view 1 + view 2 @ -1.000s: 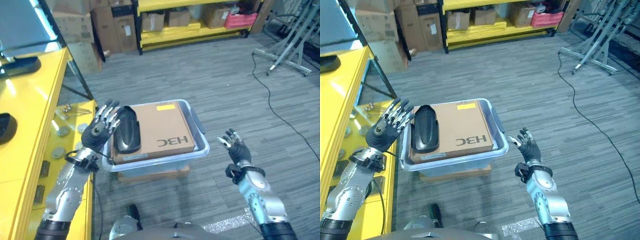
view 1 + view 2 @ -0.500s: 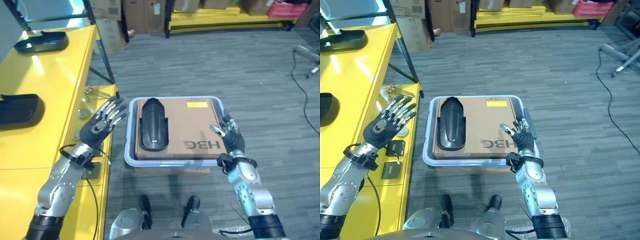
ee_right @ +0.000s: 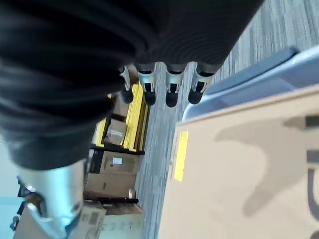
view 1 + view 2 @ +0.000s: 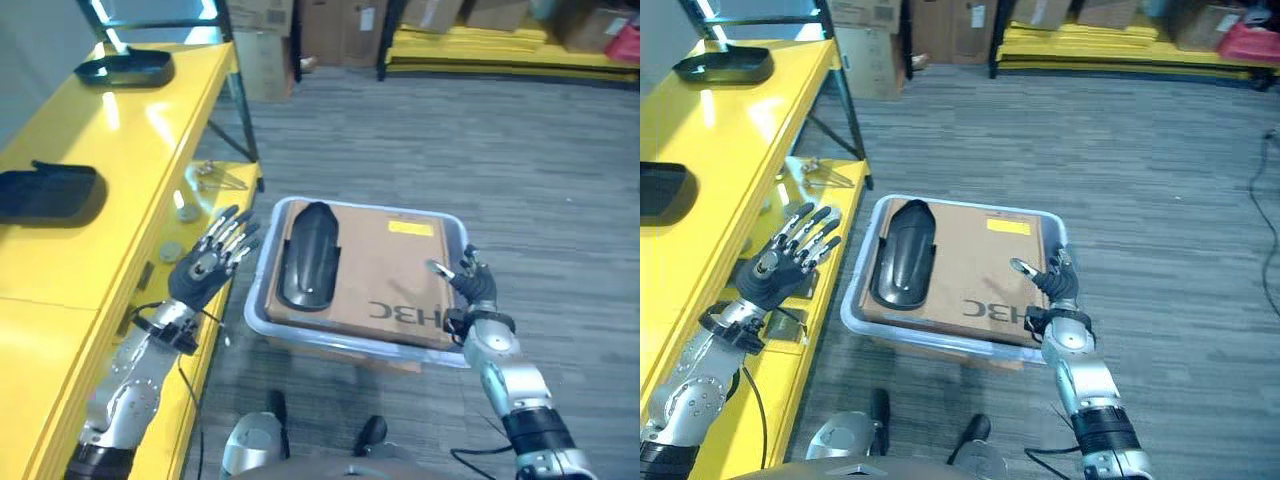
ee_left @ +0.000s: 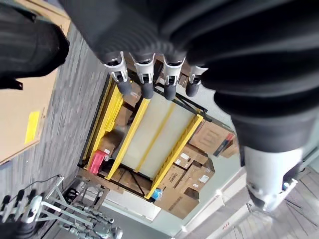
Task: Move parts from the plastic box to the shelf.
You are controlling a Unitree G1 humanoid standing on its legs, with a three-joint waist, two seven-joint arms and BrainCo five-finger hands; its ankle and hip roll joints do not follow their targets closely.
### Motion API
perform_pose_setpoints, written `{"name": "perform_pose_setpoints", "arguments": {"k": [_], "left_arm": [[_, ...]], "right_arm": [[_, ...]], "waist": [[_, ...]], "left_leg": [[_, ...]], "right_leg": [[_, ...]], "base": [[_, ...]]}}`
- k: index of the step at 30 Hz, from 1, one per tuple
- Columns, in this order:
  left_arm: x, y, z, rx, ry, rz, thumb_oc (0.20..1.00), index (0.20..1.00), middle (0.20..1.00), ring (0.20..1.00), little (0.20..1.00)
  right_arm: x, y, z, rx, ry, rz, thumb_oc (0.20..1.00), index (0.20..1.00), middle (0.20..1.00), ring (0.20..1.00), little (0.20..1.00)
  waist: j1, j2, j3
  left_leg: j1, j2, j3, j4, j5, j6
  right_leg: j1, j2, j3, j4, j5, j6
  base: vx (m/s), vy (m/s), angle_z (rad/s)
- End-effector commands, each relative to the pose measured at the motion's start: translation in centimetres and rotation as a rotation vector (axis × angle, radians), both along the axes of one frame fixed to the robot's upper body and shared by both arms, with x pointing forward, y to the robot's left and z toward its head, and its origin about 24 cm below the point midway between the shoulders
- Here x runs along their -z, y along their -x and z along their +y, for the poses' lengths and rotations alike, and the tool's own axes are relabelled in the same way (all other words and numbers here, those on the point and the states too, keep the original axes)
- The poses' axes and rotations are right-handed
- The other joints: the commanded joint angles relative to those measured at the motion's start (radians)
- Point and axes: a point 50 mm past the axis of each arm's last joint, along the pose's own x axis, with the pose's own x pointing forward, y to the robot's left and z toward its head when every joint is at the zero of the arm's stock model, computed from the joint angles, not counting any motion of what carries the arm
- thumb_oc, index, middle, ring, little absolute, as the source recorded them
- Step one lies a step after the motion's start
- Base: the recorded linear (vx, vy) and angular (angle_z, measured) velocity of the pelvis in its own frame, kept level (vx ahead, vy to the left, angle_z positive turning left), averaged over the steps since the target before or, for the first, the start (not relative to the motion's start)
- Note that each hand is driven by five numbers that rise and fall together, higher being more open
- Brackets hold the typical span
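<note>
Black part [image 4: 308,256] lies on the cardboard sheet [image 4: 385,280] in the plastic box [image 4: 862,322], beside the yellow shelf [image 4: 70,250]. Left hand [image 4: 205,268] hovers at the box's left edge, fingers spread wide, holding nothing. Right hand [image 4: 474,285] sits at the right rim, fingers straight, empty.

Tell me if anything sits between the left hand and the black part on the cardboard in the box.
Only the box's rim does. The left hand is open beside the plastic box, between it and the yellow shelf. The black part lies exposed on the cardboard, with just the box's near rim between them.
</note>
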Motion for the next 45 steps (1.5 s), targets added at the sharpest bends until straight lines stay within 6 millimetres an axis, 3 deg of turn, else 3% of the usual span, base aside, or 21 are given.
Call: {"name": "perform_pose_setpoints", "arguments": {"k": [1,6,11,20,31,35,45], "left_arm": [[-2.1,0.2,-0.8,0.056,0.007,-0.138,1.000,1.000,1.000,1.000,1.000],[-2.5,-0.6,-2.2,0.113,0.000,-0.174,1.000,1.000,1.000,1.000,1.000],[-2.4,-0.7,-3.0,0.146,0.016,-0.187,1.000,1.000,1.000,1.000,1.000],[-2.4,-0.4,-3.7,0.168,0.043,-0.216,1.000,1.000,1.000,1.000,1.000],[-2.1,-0.1,-3.2,0.151,0.055,-0.211,1.000,1.000,1.000,1.000,1.000],[-1.9,-0.1,-3.4,0.143,0.058,-0.207,1.000,1.000,1.000,1.000,1.000],[-1.6,-0.2,-3.6,0.146,0.059,-0.211,1.000,1.000,1.000,1.000,1.000]], "right_arm": [[-3.8,-2.2,0.3,0.018,0.086,-0.153,1.000,1.000,1.000,1.000,1.000],[-5.8,-5.1,1.1,0.051,0.117,-0.180,1.000,1.000,1.000,1.000,1.000],[-5.2,-5.9,2.1,0.075,0.087,-0.156,1.000,1.000,1.000,1.000,1.000],[-4.5,-5.8,2.5,0.080,0.209,-0.128,1.000,1.000,1.000,1.000,1.000],[-3.4,-4.5,-0.1,0.110,0.358,-0.058,1.000,1.000,1.000,1.000,1.000],[-2.1,-4.4,0.4,0.077,0.361,0.000,1.000,1.000,1.000,1.000,1.000],[-1.5,-4.6,1.8,0.024,0.361,0.030,1.000,1.000,1.000,1.000,1.000]], "waist": [[0.039,0.015,-0.019],[0.078,0.038,0.037],[0.102,0.053,0.074],[0.111,0.054,0.095],[0.095,0.042,0.095],[0.098,0.044,0.096],[0.105,0.050,0.107]], "left_leg": [[-0.102,0.022,-0.021,0.033,-0.014,-0.032],[-0.154,-0.005,-0.065,0.056,-0.014,-0.023],[-0.175,-0.025,-0.088,0.063,-0.015,-0.013],[-0.177,-0.033,-0.092,0.049,-0.014,-0.009],[-0.145,-0.028,-0.079,0.020,-0.018,-0.006],[-0.130,-0.032,-0.084,0.004,-0.017,-0.004],[-0.129,-0.043,-0.102,0.002,-0.018,0.001]], "right_leg": [[-0.017,-0.057,-0.008,0.110,-0.129,0.068],[-0.050,-0.075,-0.019,0.137,-0.134,0.063],[-0.062,-0.088,-0.036,0.151,-0.134,0.062],[-0.067,-0.092,-0.043,0.142,-0.129,0.066],[-0.072,-0.095,-0.032,0.136,-0.121,0.081],[-0.075,-0.099,-0.031,0.137,-0.119,0.085],[-0.086,-0.108,-0.031,0.153,-0.122,0.087]], "base": [[-0.12,0.125,0.34],[-0.12,0.077,0.27],[-0.06,0.044,0.22],[-0.04,0.033,0.08],[-0.01,0.005,0.01],[0.00,0.020,0.01],[-0.01,0.017,0.02]]}}
